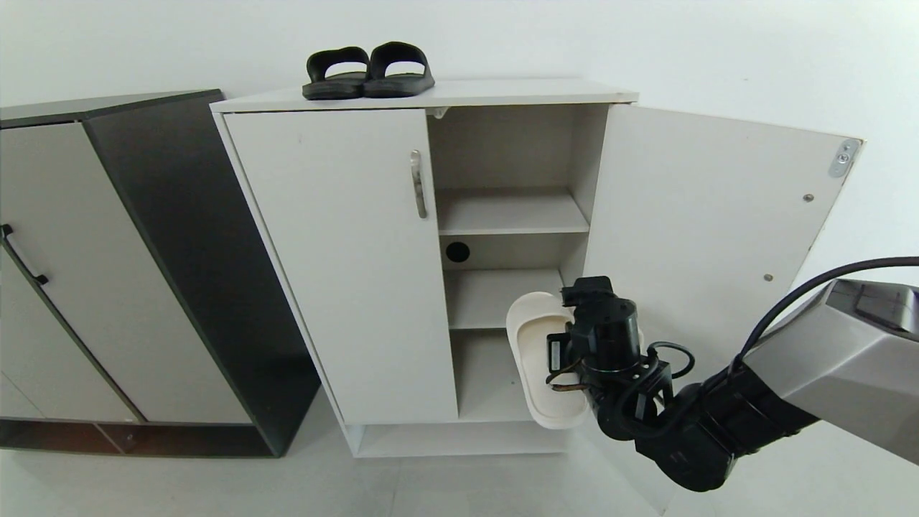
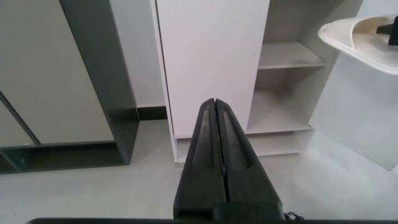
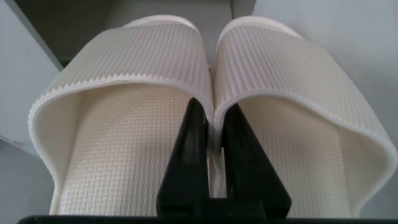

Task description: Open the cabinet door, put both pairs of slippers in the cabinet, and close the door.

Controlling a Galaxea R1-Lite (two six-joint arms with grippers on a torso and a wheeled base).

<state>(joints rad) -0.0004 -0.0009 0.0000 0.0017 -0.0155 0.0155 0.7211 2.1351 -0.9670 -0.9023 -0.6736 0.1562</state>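
A white cabinet stands with its left door closed and its right door swung wide open, baring the shelves. A pair of black slippers rests on the cabinet top. My right gripper holds a pair of white slippers in front of the lower shelves, level with the opening. In the right wrist view the right gripper is shut on the touching inner edges of the white slippers. My left gripper is shut on nothing, low and facing the cabinet; a white slipper hangs beyond it.
A dark grey cabinet with pale doors stands close to the left of the white one. The open door bounds the space on the right of my right arm. Bare floor lies in front of both cabinets.
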